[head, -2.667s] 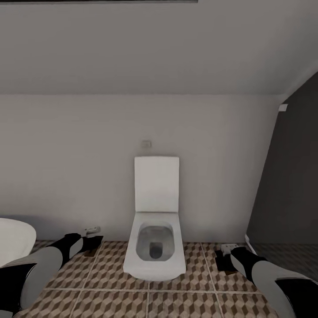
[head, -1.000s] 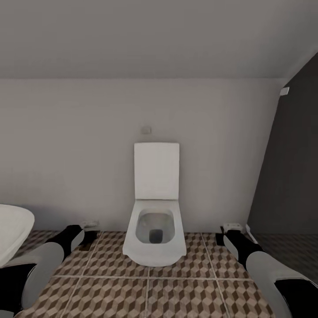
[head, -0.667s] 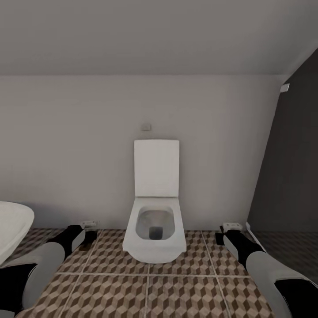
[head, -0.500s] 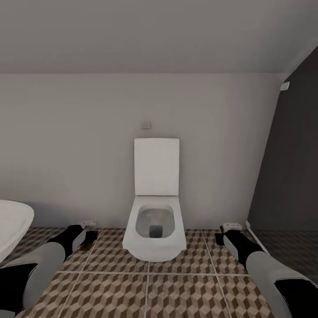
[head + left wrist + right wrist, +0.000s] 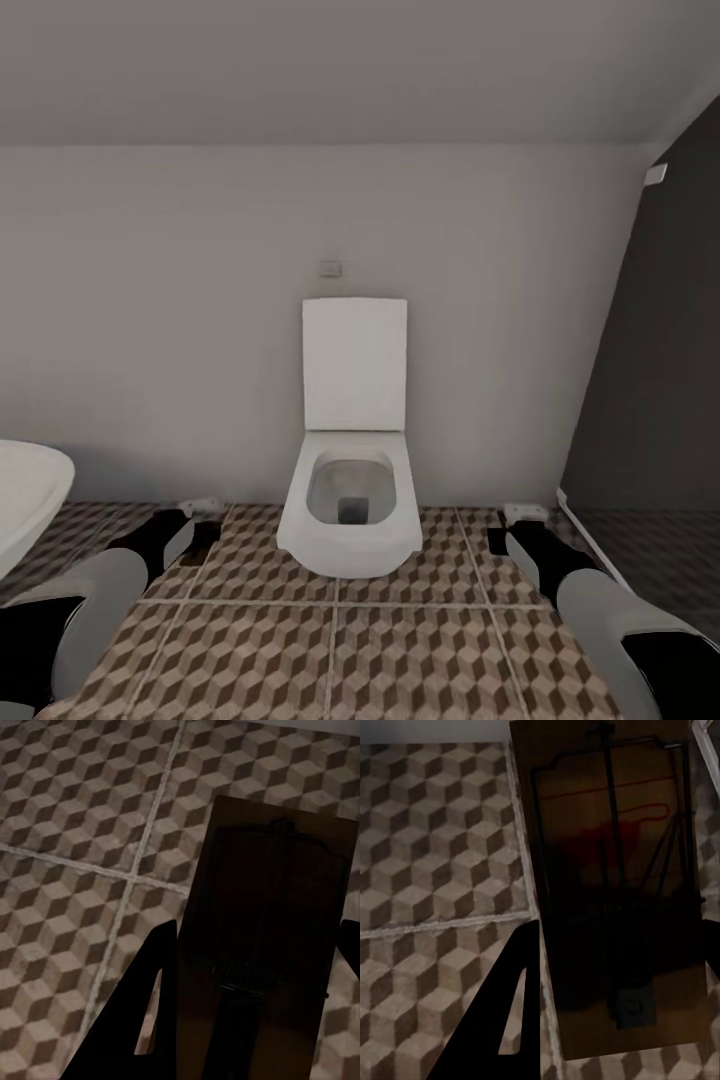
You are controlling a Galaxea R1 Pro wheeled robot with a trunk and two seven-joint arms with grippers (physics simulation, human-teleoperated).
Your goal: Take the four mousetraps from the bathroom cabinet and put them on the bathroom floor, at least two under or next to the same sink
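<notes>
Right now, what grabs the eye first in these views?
The white toilet with its lid up, centred against the pale back wall, standing on the cube-patterned bathroom floor. Next, each wrist view has a brown mousetrap between the fingers: one in the left tool, the left mousetrap, and one in the right tool, the right mousetrap, both above the tiles.
</notes>
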